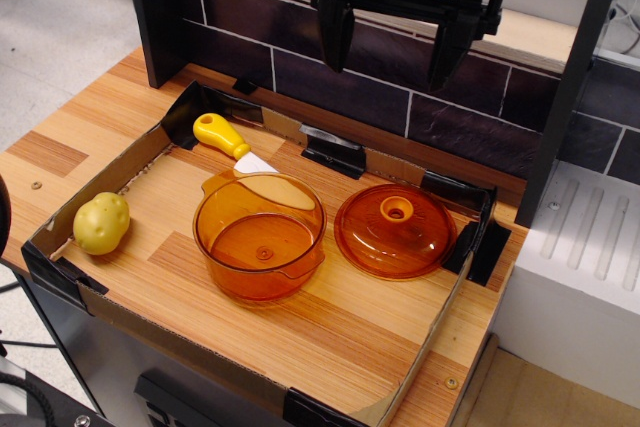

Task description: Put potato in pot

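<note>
While high above lid, jaws apart.

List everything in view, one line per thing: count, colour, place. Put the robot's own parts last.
potato: one, pale yellow-green, far left of the tray, against the cardboard rim.
pot: one, translucent orange, empty, centre of the tray.
lid: one, orange with a knob, flat on the tray to the right of the pot.
toy knife: one, yellow handle and white blade, behind the pot, blade tip hidden by its rim.
cardboard rim: one, brown with black tape corners, framing the wooden surface.
brick-pattern wall: one, dark, behind the tray.
gripper: one, black, jaws open, high above the lid, holding nothing.
</note>
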`<state>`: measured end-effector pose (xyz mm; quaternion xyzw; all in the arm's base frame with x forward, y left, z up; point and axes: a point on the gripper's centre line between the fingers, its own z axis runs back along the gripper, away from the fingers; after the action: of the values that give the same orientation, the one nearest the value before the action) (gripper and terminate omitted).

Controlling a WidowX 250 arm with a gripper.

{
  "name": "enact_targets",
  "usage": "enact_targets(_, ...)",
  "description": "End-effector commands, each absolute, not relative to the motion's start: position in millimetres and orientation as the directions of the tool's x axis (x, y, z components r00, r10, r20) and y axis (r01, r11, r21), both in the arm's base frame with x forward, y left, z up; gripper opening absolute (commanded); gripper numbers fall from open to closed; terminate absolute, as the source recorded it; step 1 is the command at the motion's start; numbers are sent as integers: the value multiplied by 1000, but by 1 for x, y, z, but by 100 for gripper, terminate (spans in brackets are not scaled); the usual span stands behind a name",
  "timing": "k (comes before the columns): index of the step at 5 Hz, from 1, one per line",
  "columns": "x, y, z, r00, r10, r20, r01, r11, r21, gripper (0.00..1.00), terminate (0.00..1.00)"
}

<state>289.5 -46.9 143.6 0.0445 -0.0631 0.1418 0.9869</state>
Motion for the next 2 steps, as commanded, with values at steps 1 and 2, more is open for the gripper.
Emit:
enact_targets(1,289,-47,144,952,274,137,-286,956,70,100,0)
enact_targets(2,274,-23,146,985,141,104,-144,989,26,100,0)
